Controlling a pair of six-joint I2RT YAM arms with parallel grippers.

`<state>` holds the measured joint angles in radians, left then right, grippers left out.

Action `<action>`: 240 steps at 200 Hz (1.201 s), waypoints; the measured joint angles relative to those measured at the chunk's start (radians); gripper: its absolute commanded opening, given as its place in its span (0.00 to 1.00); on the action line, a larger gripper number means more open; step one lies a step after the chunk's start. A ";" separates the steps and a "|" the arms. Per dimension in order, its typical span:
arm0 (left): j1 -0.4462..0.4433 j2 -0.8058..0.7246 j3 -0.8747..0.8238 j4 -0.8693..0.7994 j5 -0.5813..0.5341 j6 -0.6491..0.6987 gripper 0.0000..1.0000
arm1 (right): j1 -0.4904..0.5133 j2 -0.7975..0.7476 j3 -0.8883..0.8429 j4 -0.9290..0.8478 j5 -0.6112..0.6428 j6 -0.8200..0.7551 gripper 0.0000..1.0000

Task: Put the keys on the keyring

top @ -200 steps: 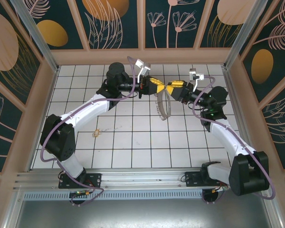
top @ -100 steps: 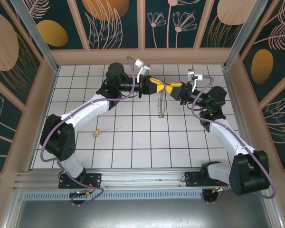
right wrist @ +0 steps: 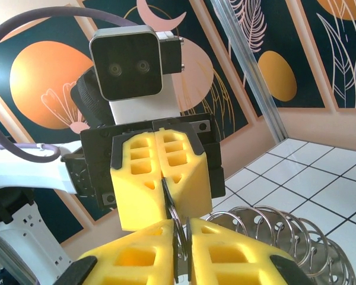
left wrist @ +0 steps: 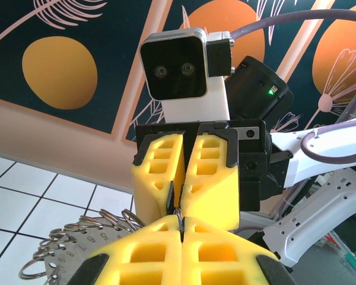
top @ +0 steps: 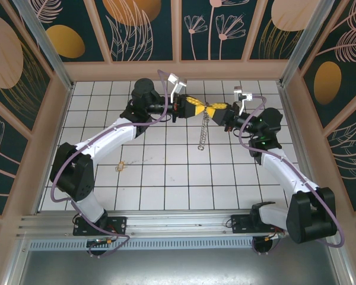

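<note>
The keyring [top: 203,134] hangs edge-on above the tiles between both arms, its silvery loops fringing it [left wrist: 71,237] [right wrist: 285,228]. My left gripper [top: 204,108] is shut on one small loop at the ring's top [left wrist: 181,218]. My right gripper [top: 212,110] faces it tip to tip, its jaws closed to a thin slit on the same wire loop [right wrist: 181,231]. The tiny brass key [top: 120,166] lies alone on the white tiles at the left, far from both grippers.
The tiled floor [top: 166,178] is walled by a wooden rim and patterned panels [top: 178,70]. Each arm's wrist camera and cable stand close to the other's fingers, right by the back wall.
The right gripper has closed onto the ring's loop. The keyring has swung from showing some width to hanging narrow and edge-on. The left gripper stayed shut and still.
</note>
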<state>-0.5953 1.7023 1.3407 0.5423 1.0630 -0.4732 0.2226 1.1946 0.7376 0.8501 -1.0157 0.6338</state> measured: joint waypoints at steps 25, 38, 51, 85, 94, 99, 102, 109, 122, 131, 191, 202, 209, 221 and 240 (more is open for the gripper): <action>-0.001 0.000 0.000 0.004 0.000 -0.003 0.00 | 0.005 0.006 0.000 0.000 -0.001 0.000 0.14; -0.001 0.000 0.000 0.008 0.000 -0.003 0.00 | 0.009 0.012 0.000 0.000 -0.003 -0.001 0.07; 0.001 0.000 0.000 0.008 -0.001 -0.005 0.00 | 0.010 0.016 0.000 0.003 -0.005 0.000 0.00; 0.005 0.000 -0.002 0.012 -0.001 -0.011 0.00 | 0.011 0.020 0.004 0.008 -0.007 -0.001 0.00; 0.005 0.000 -0.004 0.016 -0.002 -0.015 0.00 | 0.011 0.020 0.004 0.008 -0.007 -0.001 0.00; 0.005 0.000 -0.005 0.017 -0.002 -0.016 0.00 | 0.011 0.020 0.004 0.008 -0.007 -0.001 0.00; 0.005 0.000 -0.006 0.021 -0.005 -0.019 0.00 | 0.011 0.020 0.004 0.008 -0.007 -0.001 0.00; 0.005 0.000 -0.009 0.026 -0.009 -0.021 0.04 | 0.011 0.020 0.004 0.008 -0.006 -0.001 0.00; 0.004 -0.002 -0.020 0.041 -0.030 -0.029 0.21 | 0.011 0.020 0.006 0.007 -0.003 -0.003 0.00; 0.002 -0.007 -0.030 0.046 -0.055 -0.037 0.28 | 0.011 0.023 0.008 0.007 0.000 -0.004 0.00; -0.008 -0.146 -0.147 0.141 -0.307 -0.107 0.61 | 0.009 0.026 0.010 0.047 0.032 0.008 0.00; -0.007 -0.171 -0.163 0.160 -0.339 -0.116 0.60 | 0.009 0.026 0.010 0.077 0.042 0.023 0.00; -0.007 -0.182 -0.168 0.170 -0.354 -0.123 0.59 | 0.009 0.026 0.010 0.095 0.048 0.032 0.00; -0.007 -0.195 -0.172 0.187 -0.374 -0.132 0.58 | 0.009 0.026 0.010 0.134 0.056 0.052 0.00; -0.007 -0.199 -0.179 0.219 -0.389 -0.146 0.54 | 0.009 0.029 0.010 0.204 0.072 0.085 0.00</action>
<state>-0.6022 1.5032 1.1618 0.7616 0.6739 -0.6193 0.2317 1.2232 0.7471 1.0542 -0.9432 0.7193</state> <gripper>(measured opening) 0.567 0.046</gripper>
